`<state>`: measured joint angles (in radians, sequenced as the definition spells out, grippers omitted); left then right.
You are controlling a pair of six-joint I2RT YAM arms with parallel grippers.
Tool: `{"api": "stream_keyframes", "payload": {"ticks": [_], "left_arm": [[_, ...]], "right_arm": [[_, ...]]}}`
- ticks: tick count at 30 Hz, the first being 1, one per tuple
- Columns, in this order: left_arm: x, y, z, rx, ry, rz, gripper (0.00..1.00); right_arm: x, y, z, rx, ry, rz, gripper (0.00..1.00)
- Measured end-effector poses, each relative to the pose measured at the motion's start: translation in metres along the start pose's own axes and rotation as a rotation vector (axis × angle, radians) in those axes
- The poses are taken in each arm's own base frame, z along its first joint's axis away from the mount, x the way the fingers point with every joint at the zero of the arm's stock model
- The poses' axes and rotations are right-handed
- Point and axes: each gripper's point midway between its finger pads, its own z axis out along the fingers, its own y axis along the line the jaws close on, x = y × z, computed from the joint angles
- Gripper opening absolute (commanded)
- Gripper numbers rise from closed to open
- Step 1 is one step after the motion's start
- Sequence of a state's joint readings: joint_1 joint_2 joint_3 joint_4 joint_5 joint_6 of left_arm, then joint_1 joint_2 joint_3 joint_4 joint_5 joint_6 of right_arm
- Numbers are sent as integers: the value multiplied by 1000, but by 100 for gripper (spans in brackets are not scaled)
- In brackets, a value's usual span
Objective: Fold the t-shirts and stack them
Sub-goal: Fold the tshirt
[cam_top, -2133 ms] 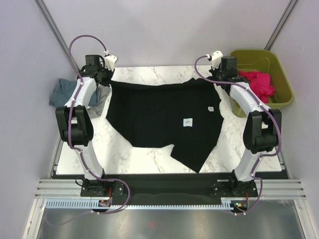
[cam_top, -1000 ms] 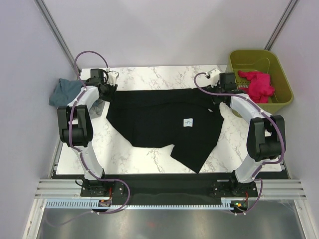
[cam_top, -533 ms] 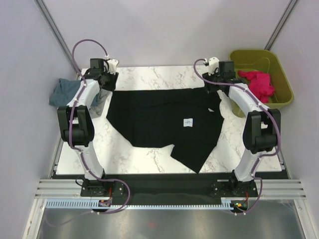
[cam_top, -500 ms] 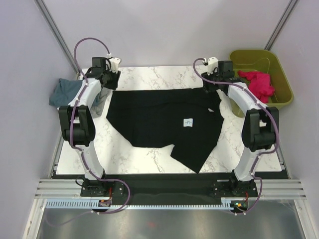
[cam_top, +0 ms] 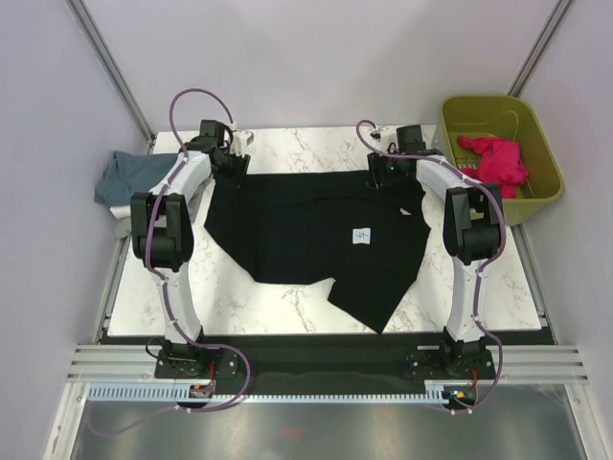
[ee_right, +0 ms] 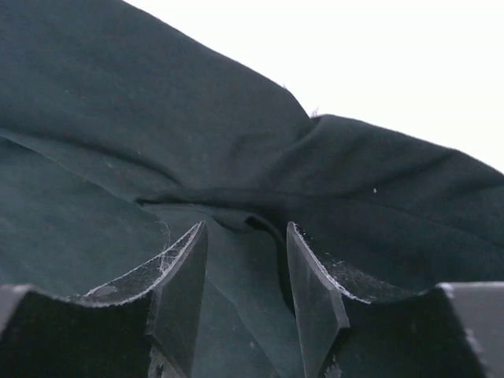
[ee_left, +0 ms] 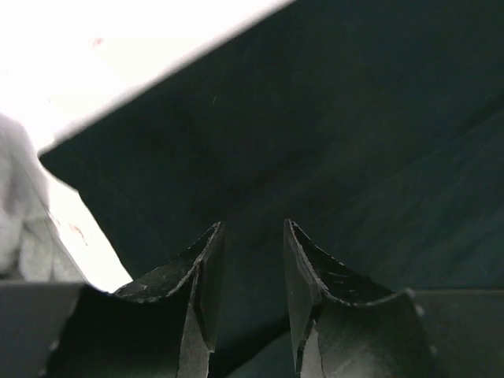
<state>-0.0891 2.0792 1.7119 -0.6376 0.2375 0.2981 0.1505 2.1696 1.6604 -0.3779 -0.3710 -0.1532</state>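
Observation:
A large black t-shirt (cam_top: 306, 225) lies spread on the marble table (cam_top: 239, 297), with a small white label (cam_top: 361, 235) facing up. My left gripper (cam_top: 233, 163) is over its far left corner. In the left wrist view the gripper (ee_left: 252, 228) is open, with black cloth (ee_left: 331, 126) under the gap and nothing pinched. My right gripper (cam_top: 381, 175) is over the far right part of the shirt. It (ee_right: 246, 228) is open too, its fingers either side of a raised fold (ee_right: 260, 220). A teal-blue shirt (cam_top: 123, 177) lies bunched off the table's left side.
An olive-green basket (cam_top: 536, 182) at the far right holds a red cloth (cam_top: 493, 158). A pale grey cloth (ee_left: 20, 228) shows beside the black shirt's left corner. Bare marble (cam_top: 306, 139) runs along the far edge behind the shirt.
Both grippers have moved inward and down onto the shirt's far edge, the left one to the right and the right one to the left. The shirt's far edge, held up before, now lies flat.

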Motion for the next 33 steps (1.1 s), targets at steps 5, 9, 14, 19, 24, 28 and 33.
{"api": "stream_keyframes", "payload": {"ticks": [5,9,14,19,24,28,33], "left_arm": [[15,5,3,3,41,-34,41],[19,3,8,9,54,-41,41],[22,2,12,13,64,-43,40],[23,2,13,14,67,-45,40],[23,2,13,13,66,-45,39],[23,2,13,14,65,-45,39],[25,2,15,15,68,-46,39]], "right_arm": [[-4,4,2,-18,-10,3,40],[-4,7,2,-25,-9,-1,17],[-5,11,4,-31,-8,-9,3],[0,18,6,-40,3,-20,0],[7,24,3,-47,19,-23,0],[6,33,-13,-49,15,-33,0],[14,65,-52,-71,5,-57,5]]}}
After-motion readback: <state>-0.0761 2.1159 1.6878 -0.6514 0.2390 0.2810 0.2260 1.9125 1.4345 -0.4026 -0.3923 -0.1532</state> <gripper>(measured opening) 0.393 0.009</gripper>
